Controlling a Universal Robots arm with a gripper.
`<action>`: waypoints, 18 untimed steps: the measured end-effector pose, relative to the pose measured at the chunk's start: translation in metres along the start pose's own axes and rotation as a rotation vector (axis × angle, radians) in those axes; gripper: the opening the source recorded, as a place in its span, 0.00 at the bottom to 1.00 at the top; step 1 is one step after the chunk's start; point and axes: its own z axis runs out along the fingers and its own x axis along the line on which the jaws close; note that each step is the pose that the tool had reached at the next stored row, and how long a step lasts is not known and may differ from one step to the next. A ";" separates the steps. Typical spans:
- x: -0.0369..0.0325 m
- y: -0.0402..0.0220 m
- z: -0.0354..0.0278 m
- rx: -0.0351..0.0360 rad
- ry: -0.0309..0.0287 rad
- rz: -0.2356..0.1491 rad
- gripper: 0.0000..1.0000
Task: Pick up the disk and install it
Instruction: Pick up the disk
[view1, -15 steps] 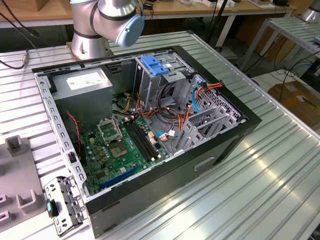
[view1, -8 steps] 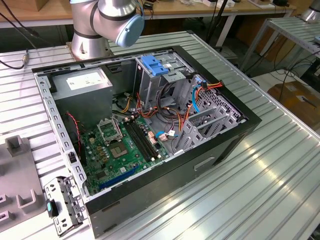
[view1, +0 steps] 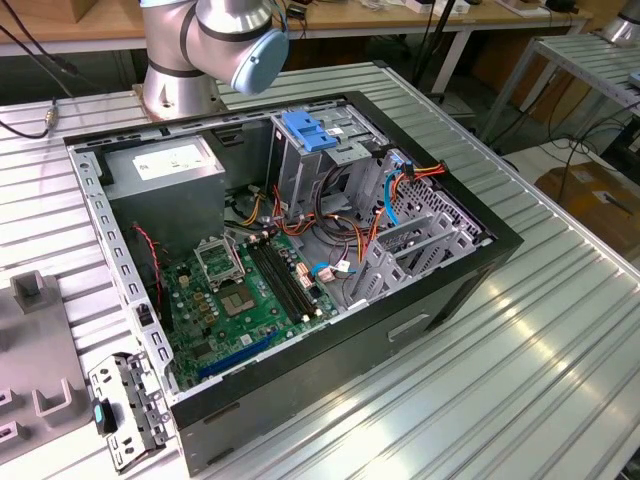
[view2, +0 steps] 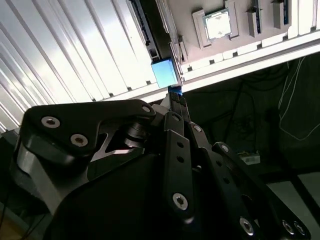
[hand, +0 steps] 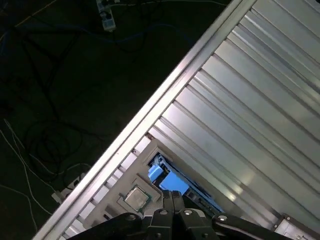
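— Where is the disk?
— Starting at the exterior view's left: a grey tray (view1: 45, 345) lies on the desk (view1: 520, 380), beside the case (view1: 420, 310). In the second wrist view the disk (view2: 164, 73) stands on edge near a chip (view2: 217, 24) at the desk's rim. I judge that leaves its flanks free for a grab from above.
— And the tool?
— My tool (view2: 175, 97) hangs over the disk, fingers drawn together, clamping nothing I can see. Touching or not, I cannot tell.
— The case?
— It lies on its side, open upward, so I can reach the cage (view1: 310, 150) further right from above. Nothing is installed yet, I think.
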 end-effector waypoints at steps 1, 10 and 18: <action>0.0000 0.0000 0.0000 -0.0002 0.0007 -0.014 0.11; -0.0003 -0.0003 0.0016 -0.0023 0.0077 -0.177 0.11; -0.0067 -0.0045 0.0059 0.0011 0.0064 -0.234 0.11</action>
